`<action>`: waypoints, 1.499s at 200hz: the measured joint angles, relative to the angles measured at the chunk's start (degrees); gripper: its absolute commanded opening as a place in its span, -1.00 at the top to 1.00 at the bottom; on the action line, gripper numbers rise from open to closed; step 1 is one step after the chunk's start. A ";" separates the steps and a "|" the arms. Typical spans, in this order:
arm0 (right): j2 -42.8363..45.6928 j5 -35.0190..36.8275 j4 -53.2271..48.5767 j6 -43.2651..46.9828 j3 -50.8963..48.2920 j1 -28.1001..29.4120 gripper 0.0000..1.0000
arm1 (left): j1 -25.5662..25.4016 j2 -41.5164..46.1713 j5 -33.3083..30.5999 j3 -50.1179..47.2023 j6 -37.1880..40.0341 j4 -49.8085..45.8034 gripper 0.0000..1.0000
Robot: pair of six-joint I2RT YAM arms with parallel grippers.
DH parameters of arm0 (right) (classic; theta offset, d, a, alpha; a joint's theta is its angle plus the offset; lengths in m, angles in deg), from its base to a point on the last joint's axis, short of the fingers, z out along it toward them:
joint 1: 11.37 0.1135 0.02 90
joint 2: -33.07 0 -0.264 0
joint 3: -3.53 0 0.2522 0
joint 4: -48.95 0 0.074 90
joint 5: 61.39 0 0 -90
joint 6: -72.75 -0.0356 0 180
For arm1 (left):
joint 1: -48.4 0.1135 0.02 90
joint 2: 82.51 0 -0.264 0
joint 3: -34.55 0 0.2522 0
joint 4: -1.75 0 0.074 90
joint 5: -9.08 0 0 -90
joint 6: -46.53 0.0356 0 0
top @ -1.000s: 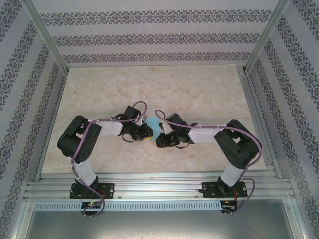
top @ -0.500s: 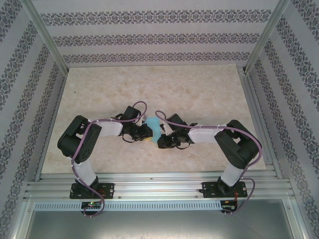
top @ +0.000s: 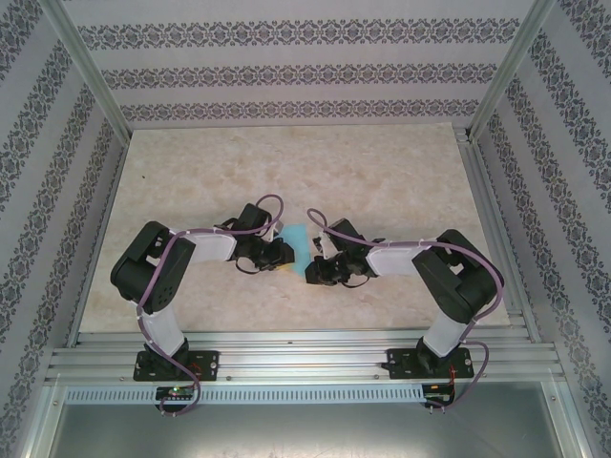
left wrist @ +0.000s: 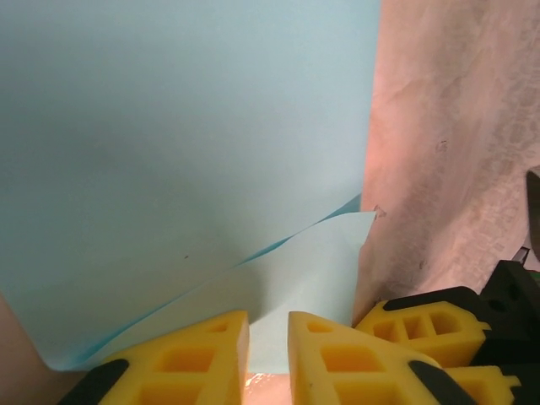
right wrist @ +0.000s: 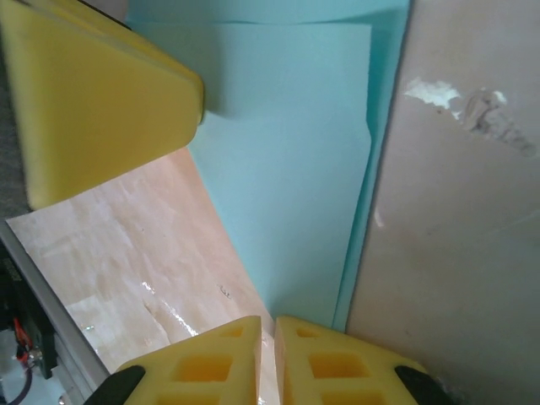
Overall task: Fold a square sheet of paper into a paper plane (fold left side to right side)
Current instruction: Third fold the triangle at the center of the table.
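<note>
left tool [left wrist: 268,327] and right tool [right wrist: 267,326] flank the blue sheet [left wrist: 169,152]; can't tell if either grasps it.

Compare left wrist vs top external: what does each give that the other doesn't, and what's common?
Left wrist: a close view of the square sheet of paper, where a folded flap lies on top, its corner sticking out just past the sheet's edge. The left pincer has its yellow fingers nearly together at the sheet's near edge.
Top external: both whole arms down to their bases, the full table and the patterned walls.
Shared: the blue sheet on the marbled table, with the left pincer and right pincer at it.
</note>
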 measured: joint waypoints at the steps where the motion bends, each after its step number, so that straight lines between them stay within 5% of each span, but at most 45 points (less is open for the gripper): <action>1: -0.02 -0.04 -0.02 -0.04 0.02 -0.02 0.72 | -0.02 0.04 -0.02 0.02 0.00 -0.04 0.50; 88: -1.53 -0.83 -4.68 -1.01 2.91 -0.39 0.75 | 0.17 10.25 0.07 4.33 2.38 -4.24 0.70; 242: -2.75 -0.94 -7.82 -2.34 4.92 -0.52 0.83 | -6.23 1.25 1.05 0.04 -2.67 3.45 0.87; 300: -2.75 -0.83 -8.26 -2.32 5.11 -0.50 0.85 | -7.10 -0.11 -4.07 -0.24 -2.29 1.77 0.90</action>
